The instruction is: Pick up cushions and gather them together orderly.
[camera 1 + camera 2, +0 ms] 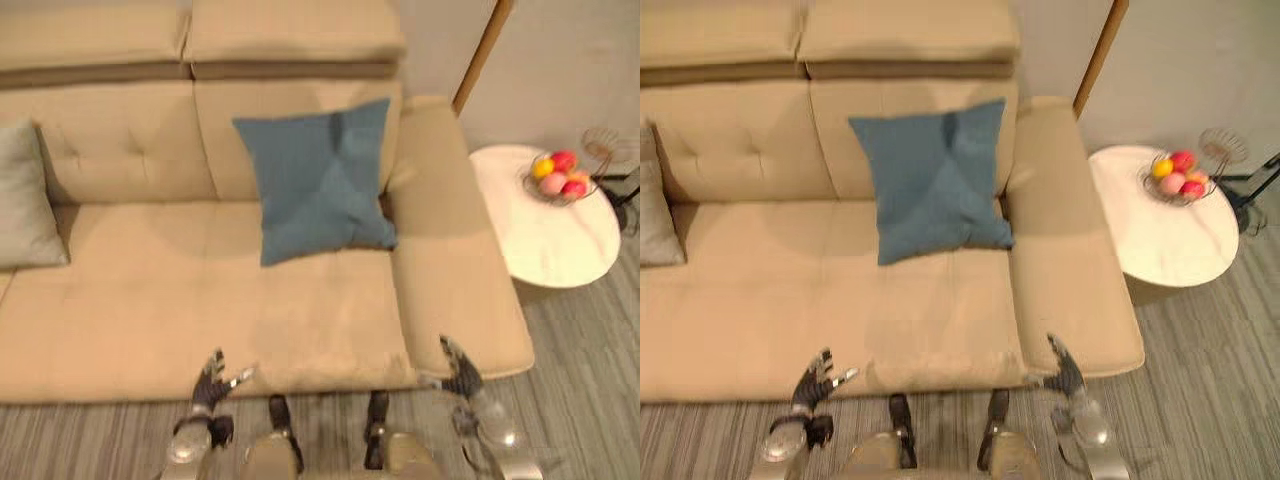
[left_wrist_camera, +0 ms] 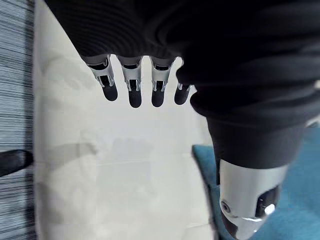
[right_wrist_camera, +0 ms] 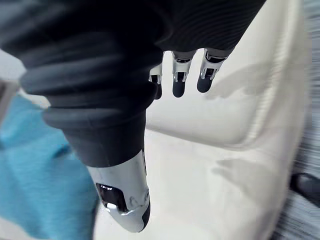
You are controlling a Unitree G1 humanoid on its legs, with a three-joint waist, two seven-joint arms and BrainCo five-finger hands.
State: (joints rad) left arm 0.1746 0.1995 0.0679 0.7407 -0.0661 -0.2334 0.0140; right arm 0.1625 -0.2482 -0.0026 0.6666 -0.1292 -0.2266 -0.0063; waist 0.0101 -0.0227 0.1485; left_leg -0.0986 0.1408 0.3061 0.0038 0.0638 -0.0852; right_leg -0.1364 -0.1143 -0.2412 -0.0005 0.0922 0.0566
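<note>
Two cushions rested on the beige upholstered sofa [image 1: 150, 300], well apart from each other. One, a blue square fabric cushion [image 1: 318, 180], leaned against the backrest at the sofa's right end. Its lower edge sat on the seat and one corner lay just beside the right armrest [image 1: 450, 230]. A pale grey-green cushion [image 1: 25, 200] stood propped against the backrest at the far left of the seat, partly cut off by the edge of the view.

Both hands hung low at the front of the sofa, well short of either cushion. In the left eye view the left hand [image 1: 210, 385] hovered at the seat's front edge. Its wrist view showed its fingers [image 2: 134, 85] straight in a row and its thumb [image 2: 247, 200] held apart, with nothing between them. Beige seat fabric and a strip of blue cushion showed past them.

At the front end of the armrest, the right hand [image 1: 460, 375] had its fingers [image 3: 179, 75] stretched out and its thumb [image 3: 122, 195] spread wide, and it held nothing.

Right of the sofa, a round white side table [image 1: 560, 235] stood on the grey striped floor [image 1: 590, 340]. It carried a wire bowl [image 1: 560, 178] of red and yellow fruit.
</note>
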